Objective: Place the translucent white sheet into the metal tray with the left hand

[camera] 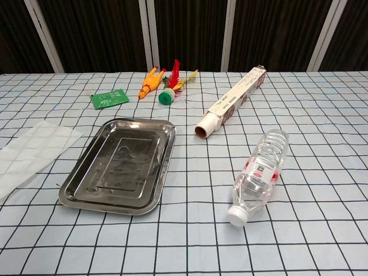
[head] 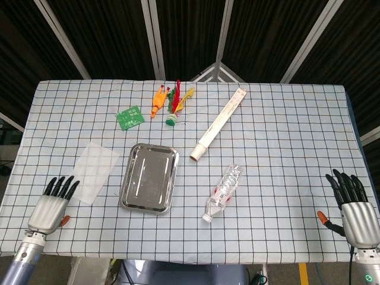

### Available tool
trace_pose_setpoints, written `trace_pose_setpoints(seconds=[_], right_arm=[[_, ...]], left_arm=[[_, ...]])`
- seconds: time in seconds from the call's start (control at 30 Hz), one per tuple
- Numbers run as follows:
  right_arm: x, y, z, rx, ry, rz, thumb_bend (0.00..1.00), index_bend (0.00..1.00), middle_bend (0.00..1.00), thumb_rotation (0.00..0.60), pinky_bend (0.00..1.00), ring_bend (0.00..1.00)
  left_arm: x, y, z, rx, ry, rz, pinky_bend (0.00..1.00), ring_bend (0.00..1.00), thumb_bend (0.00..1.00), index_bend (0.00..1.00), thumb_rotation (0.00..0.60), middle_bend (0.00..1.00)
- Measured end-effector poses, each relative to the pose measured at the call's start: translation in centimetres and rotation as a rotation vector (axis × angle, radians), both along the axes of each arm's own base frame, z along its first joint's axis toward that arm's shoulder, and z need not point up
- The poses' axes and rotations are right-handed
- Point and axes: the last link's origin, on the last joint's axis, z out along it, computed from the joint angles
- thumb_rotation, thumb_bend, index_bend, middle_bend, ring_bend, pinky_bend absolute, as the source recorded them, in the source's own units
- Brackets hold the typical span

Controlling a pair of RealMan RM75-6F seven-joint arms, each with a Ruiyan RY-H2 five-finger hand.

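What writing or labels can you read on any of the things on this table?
None can be read.
Bottle: a white label with red marks, too small to read.
Long box: dark print along its side, too blurred to read.
Green card: pale print, too blurred to read.
Tray and sheet: no writing seen.
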Motion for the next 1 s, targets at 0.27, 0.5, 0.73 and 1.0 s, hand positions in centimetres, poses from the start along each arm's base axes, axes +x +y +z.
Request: trace_pose_setpoints(seconds=[0.27, 0.5, 0.73, 1.0], right_arm=[[0.0, 0.0, 0.0, 0.0, -0.012, 0.005, 0.29, 0.0, 0.0, 0.6, 0.0, 0.0], [0.0, 0.0, 0.1, 0.002, -0.018, 0.005, 0.29, 0.0, 0.0, 0.6, 0.0, 0.0], [0.0, 0.0, 0.1, 0.002, -0.022, 0.006, 0.29, 0.0, 0.0, 0.6, 0.0, 0.0], [0.0, 0.0, 0.1, 0.004, -0.029, 0.005, 0.29, 0.0, 0.0, 0.6, 0.0, 0.0]], left_arm=[[0.8, 1.3, -2.7, -0.013, 0.002, -0.022, 0.0, 0.0, 0.3, 0.0, 0.6, 0.0], [1.3, 1.8, -4.0, -0.023, 0.003, -0.032, 0.0, 0.0, 0.33, 0.0, 0.6, 0.0], [1.9, 2.6, -5.0, -0.013, -0.018, -0.028, 0.0, 0.0, 0.33, 0.0, 0.6, 0.0], [1.8, 2.7, -5.8, -0.021, -0.007, -0.021, 0.0, 0.0, 0.35, 0.0, 0.6, 0.0]])
